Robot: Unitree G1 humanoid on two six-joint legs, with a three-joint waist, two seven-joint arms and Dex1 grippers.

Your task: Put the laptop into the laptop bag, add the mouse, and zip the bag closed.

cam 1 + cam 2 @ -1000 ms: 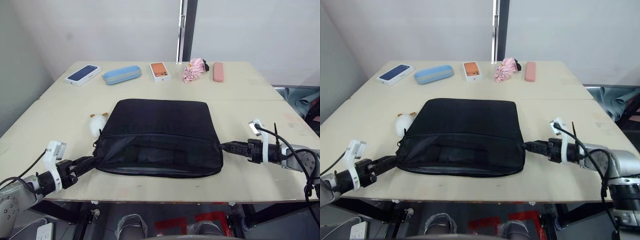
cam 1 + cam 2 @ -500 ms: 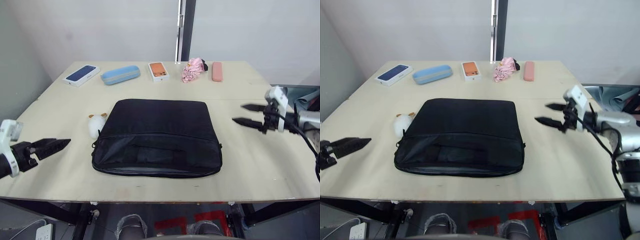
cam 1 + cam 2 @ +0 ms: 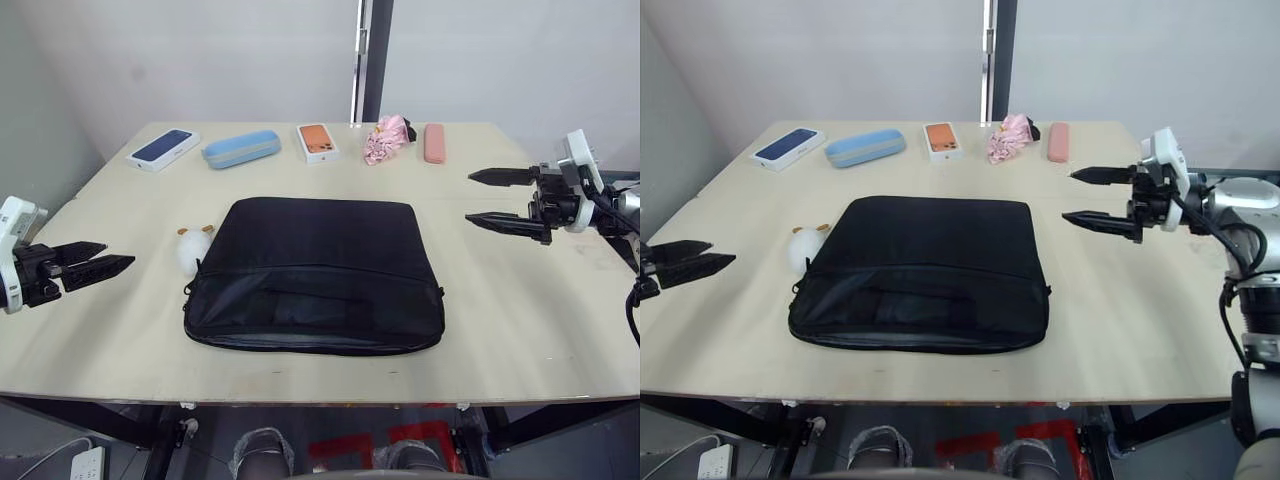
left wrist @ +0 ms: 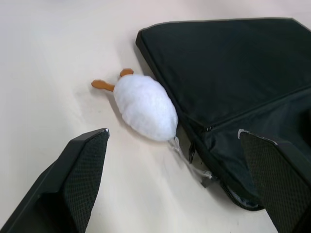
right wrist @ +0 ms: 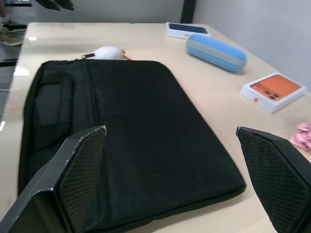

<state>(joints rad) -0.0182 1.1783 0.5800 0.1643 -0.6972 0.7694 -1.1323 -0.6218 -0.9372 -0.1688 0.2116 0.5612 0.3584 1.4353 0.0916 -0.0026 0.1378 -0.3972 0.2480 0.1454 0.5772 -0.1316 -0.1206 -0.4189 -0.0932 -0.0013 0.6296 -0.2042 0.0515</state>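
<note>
Beige counter carries laptop bag between both arms; left gripper and right gripper hover clear of it, jaws wide, empty.

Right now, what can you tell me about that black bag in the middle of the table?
The laptop bag is a flat, black, rectangular fabric case with rounded corners, lying flat near the table's front edge. A zip seam runs across its top face, with a front pocket panel below it. A fluffy white toy with orange bits rests against its left edge. Neither gripper touches it.
</note>
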